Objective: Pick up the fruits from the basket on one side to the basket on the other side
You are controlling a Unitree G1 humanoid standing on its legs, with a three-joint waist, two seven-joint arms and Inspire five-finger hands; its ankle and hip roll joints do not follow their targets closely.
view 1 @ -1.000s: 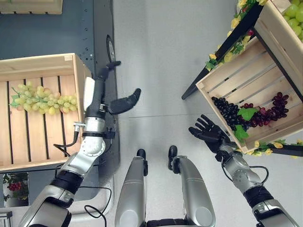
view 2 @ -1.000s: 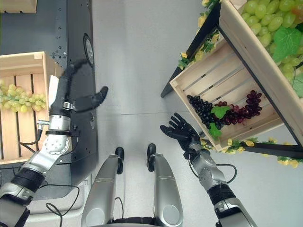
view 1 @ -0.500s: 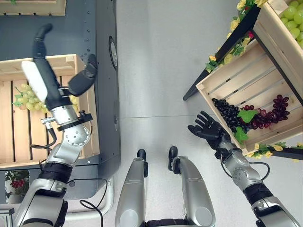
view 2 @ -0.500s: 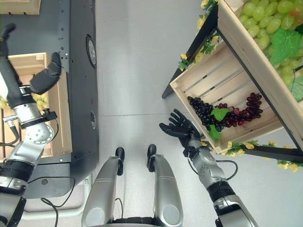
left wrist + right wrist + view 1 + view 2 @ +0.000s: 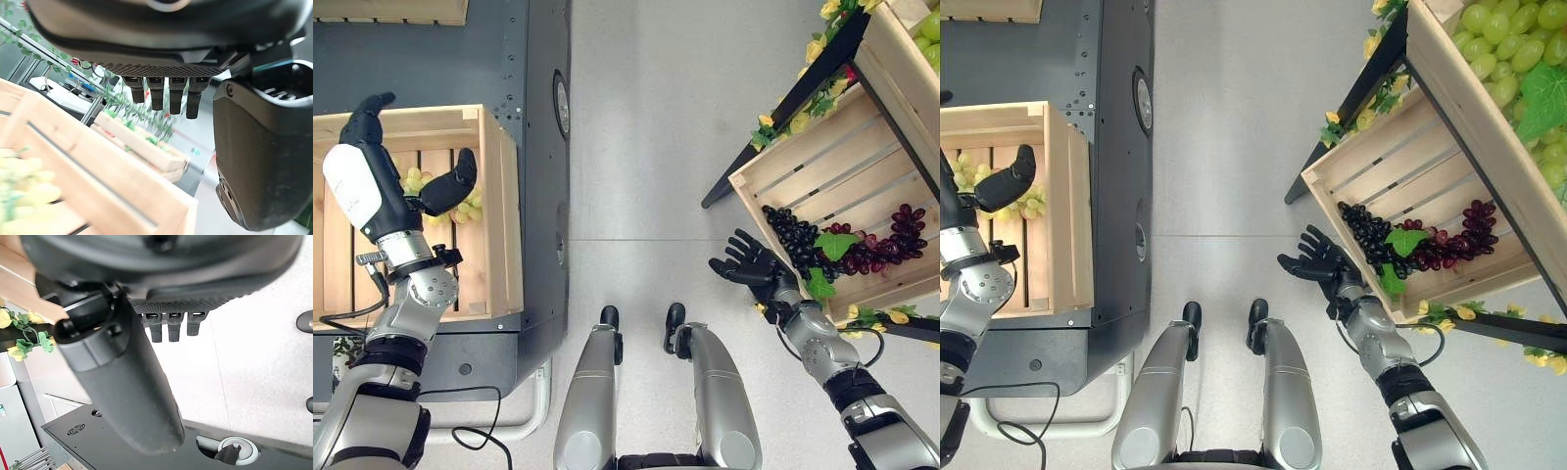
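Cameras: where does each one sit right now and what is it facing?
Left eye view: head, looking down; left hand open over the left crate of green grapes.
Right eye view: same scene; right hand open beside the dark grapes.
Left wrist view: along its fingers, crate rim beyond.
Right wrist view: along its fingers, floor beyond.

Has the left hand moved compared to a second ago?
Yes. The left hand has swung from beside the wooden crate's outer wall to over its inside, above the green grapes, open and empty.
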